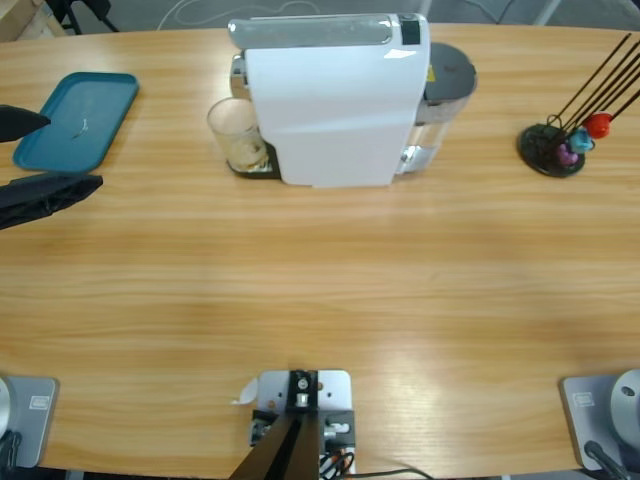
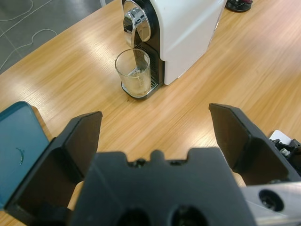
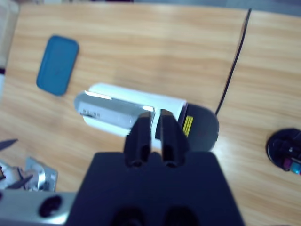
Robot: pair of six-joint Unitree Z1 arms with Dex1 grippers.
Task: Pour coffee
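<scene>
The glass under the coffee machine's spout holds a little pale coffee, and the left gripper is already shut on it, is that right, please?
Not quite. The glass does stand under the spout of the coffee machine with a little pale coffee in it, but the left gripper is open and well short of the glass, touching nothing. The left wrist view shows this plainly.

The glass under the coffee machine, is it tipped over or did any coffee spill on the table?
No, nothing stands out. The glass stands upright on the drip tray under the spout of the white coffee machine, with a little tan coffee at its bottom. The wooden table around it looks dry, with no puddle or drips showing.
</scene>
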